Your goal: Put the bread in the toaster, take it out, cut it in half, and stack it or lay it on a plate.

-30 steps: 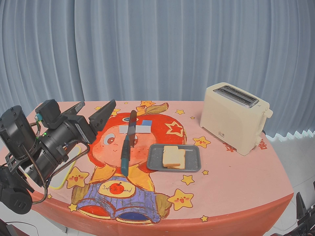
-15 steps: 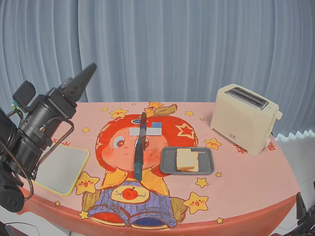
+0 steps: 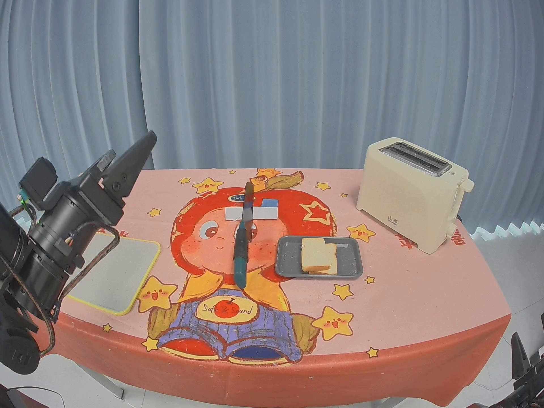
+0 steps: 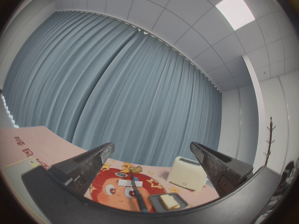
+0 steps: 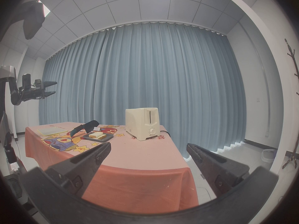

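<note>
L gripper was wide open w/ nothing in it, up over the table's left edge, above the cutting board. R gripper was open & empty too, low off the right side. Bread lay stacked on grey tray, knife just beside, toaster right rear

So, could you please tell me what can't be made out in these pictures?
- Toaster slots: in the head view the angle hides their depth, so I cannot tell whether they are empty.
- Bread: in the head view the top slice covers the rest, so the count is unclear.
- Board: in the head view its left side is hidden by the left arm.
- Knife edge: too small in every view.
</note>
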Controlling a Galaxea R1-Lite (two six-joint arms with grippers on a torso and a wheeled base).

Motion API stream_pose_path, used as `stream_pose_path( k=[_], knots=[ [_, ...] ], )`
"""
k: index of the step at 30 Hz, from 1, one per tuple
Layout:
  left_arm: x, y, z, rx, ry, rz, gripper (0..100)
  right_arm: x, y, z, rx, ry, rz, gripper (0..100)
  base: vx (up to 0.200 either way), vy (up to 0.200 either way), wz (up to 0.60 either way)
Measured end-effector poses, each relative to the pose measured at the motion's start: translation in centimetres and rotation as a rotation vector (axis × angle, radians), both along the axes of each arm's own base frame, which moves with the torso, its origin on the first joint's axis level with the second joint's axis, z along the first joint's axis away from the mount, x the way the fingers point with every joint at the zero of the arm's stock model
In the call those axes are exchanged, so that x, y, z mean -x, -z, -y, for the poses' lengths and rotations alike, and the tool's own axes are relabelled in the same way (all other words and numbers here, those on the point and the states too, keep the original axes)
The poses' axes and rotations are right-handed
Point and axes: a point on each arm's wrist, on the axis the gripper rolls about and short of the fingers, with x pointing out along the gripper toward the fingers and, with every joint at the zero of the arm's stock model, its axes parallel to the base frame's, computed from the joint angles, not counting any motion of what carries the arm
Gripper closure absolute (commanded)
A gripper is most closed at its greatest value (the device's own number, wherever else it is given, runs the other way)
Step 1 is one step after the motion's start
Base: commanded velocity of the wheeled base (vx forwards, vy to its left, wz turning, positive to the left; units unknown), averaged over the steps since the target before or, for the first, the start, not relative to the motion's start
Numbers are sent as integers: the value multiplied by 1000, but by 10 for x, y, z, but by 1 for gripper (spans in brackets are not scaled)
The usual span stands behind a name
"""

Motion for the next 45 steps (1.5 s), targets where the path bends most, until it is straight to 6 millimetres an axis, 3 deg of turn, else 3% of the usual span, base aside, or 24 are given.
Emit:
stream_pose_path(
  k=[7,18,30,39,45],
  knots=[
    [8,6,-3,-63,-14,0,0,0,0,0,0,0,0,0,0,0,0],
    [4,-10,-2,-28,-19,58,0,0,0,0,0,0,0,0,0,0,0],
    [10,18,-5,-85,-16,-47,0,0,0,0,0,0,0,0,0,200,0],
    [11,22,-5,-93,-15,-58,0,0,0,0,0,0,0,0,0,200,0],
    [10,23,-5,-95,-17,-61,0,0,0,0,0,0,0,0,0,0,0]
  ],
)
